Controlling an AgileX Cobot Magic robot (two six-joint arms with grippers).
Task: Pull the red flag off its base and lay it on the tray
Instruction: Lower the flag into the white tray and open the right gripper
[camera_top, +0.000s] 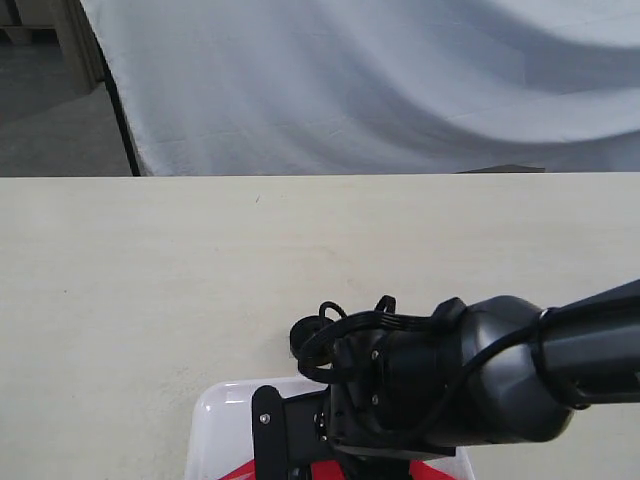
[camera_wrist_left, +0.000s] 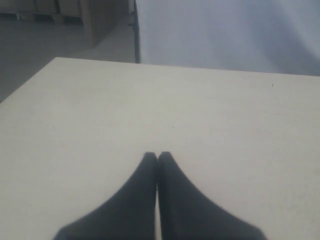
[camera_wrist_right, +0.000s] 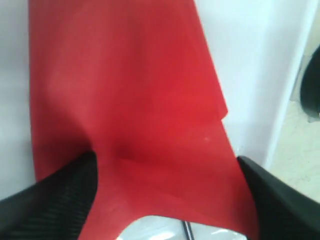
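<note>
The red flag (camera_wrist_right: 130, 90) lies spread on the white tray (camera_wrist_right: 250, 60), its thin stick (camera_wrist_right: 187, 231) showing just under the cloth's edge. My right gripper (camera_wrist_right: 166, 158) is open, one finger on each side of the cloth, gripping nothing. In the exterior view the right arm's wrist (camera_top: 420, 390) hangs over the tray (camera_top: 215, 420) and hides most of it; a red sliver of the flag (camera_top: 238, 473) peeks out at the bottom edge. The black base (camera_top: 308, 335) sits on the table just beyond the tray. My left gripper (camera_wrist_left: 158, 155) is shut and empty over bare table.
The pale wooden table (camera_top: 150, 280) stretches back to a far edge, behind which a white cloth backdrop (camera_top: 380, 80) hangs. A dark stand pole (camera_top: 122, 110) rises at the back left. Black cables (camera_top: 360, 320) loop off the right wrist.
</note>
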